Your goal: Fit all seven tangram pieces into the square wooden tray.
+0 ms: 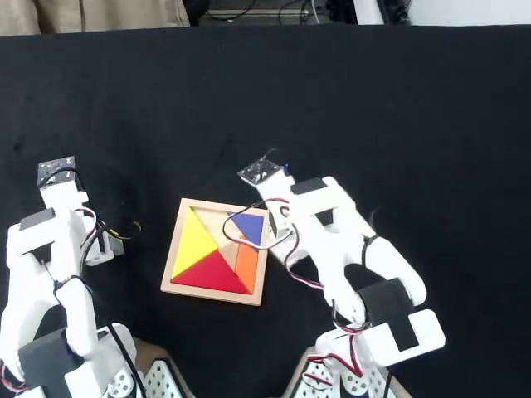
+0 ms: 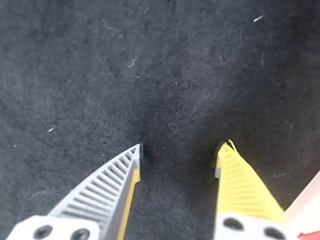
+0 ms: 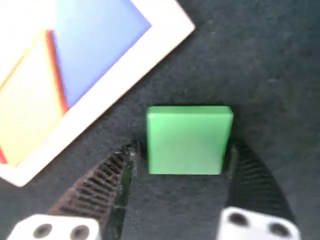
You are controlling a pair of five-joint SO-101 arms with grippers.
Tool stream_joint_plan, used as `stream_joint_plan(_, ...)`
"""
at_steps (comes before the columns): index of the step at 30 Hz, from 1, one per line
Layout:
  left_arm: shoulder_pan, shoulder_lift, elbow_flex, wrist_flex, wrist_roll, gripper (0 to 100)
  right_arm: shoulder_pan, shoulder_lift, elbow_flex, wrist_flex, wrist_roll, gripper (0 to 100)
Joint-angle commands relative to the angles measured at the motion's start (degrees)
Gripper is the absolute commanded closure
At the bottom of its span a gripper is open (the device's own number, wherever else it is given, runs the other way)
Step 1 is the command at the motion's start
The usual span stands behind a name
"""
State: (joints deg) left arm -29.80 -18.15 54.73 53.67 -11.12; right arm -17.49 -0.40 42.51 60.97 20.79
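Observation:
The square wooden tray (image 1: 172,280) lies mid-table holding a yellow triangle (image 1: 196,236), a red triangle (image 1: 212,272), an orange piece (image 1: 247,261) and a blue triangle (image 1: 248,225). A green square (image 3: 189,139) lies flat on the black cloth just outside the tray's corner (image 3: 165,35). My right gripper (image 3: 182,150) is open, with one finger on each side of the green square and narrow gaps between. In the high view the right arm (image 1: 328,228) covers that spot at the tray's right edge. My left gripper (image 2: 181,150) is open over bare cloth left of the tray.
The table is covered in black cloth (image 1: 398,116). The left arm (image 1: 50,249) stands at the left edge, its gripper (image 1: 109,245) a short way from the tray. A sliver of the tray's rim (image 2: 310,205) borders the left wrist view.

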Motion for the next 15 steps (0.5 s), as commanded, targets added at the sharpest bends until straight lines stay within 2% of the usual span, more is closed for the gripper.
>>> stream_joint_plan(1, -0.57, -0.18, -0.66, -0.18, -0.53, 75, 0.7, -0.48, -0.75, -2.02, 0.35, 87.4)
stream_joint_plan(6, -0.57, -0.18, -0.48, -0.18, -0.53, 75, 0.7, -3.65, -0.84, -2.46, 0.44, 98.8)
stream_joint_plan(10, -0.57, -0.26, -0.31, 0.0, -0.53, 75, 0.7, -8.22, -2.42, -1.32, 0.09, 98.5)
stream_joint_plan(15, -0.66, -0.26, -0.31, 0.18, -0.53, 75, -3.87, -15.6, -9.36, 8.09, -0.09, 98.5)
